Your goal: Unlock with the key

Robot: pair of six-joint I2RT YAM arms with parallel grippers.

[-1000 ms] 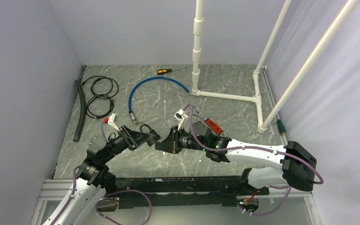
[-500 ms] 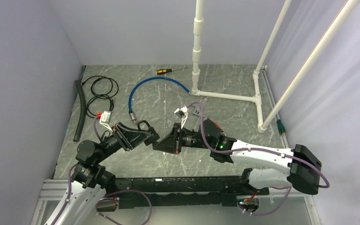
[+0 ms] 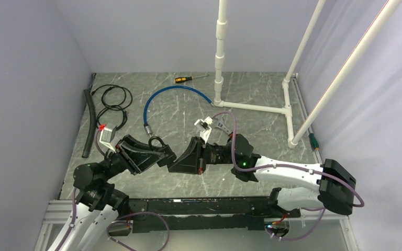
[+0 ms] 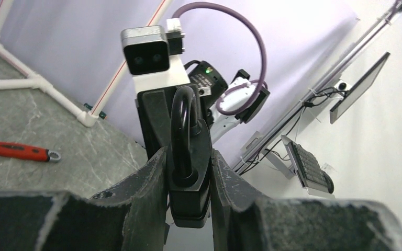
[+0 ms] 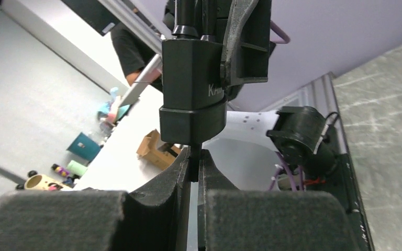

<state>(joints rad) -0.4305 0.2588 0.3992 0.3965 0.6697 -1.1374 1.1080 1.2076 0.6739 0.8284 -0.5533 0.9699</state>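
The lock is a black padlock with a dark shackle, and my left gripper is shut on its body, one finger on each flat side. From above, the padlock hangs in the air between the two arms. My right gripper is shut on the key, a thin dark blade pinched between the pads. The key's upper end meets the underside of the padlock. The right gripper sits close to the left gripper.
A red-handled wrench lies on the grey marble table. Further back are a blue hose, a yellow-handled screwdriver, coiled black cables and a black tube. A white PVC pipe frame stands at the back right.
Both arms have moved together upward, carrying the padlock and key. Both grips are unchanged.
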